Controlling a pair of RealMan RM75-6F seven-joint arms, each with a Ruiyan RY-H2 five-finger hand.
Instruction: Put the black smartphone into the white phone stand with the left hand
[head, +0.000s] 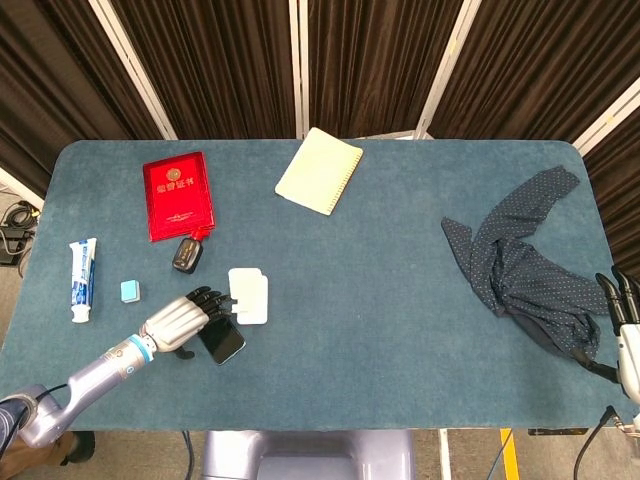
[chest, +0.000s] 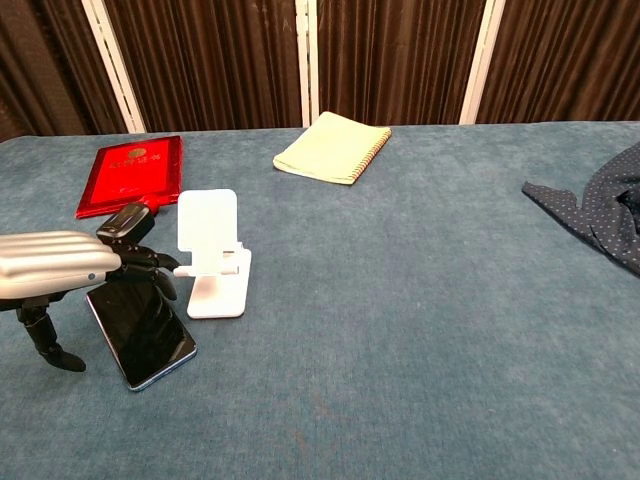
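Observation:
The black smartphone (head: 223, 340) (chest: 146, 336) lies flat, screen up, on the blue table, just front-left of the white phone stand (head: 248, 295) (chest: 208, 252). The stand is upright with nothing in it. My left hand (head: 180, 322) (chest: 58, 268) hovers at the phone's left, palm down. Its fingers (chest: 142, 266) curl over the phone's far end, and the thumb hangs apart near the table on the left. Whether the fingers touch the phone is unclear; it is not lifted. My right hand (head: 624, 312) sits at the table's right edge with its fingers spread, holding nothing.
A small black bottle (head: 186, 254) (chest: 122, 222) and a red booklet (head: 178, 195) (chest: 130, 172) lie behind the hand. A toothpaste tube (head: 82, 280) and a blue block (head: 130, 291) are at the left, a yellow notebook (head: 319, 170) at the back, and a dark dotted cloth (head: 520, 262) at the right.

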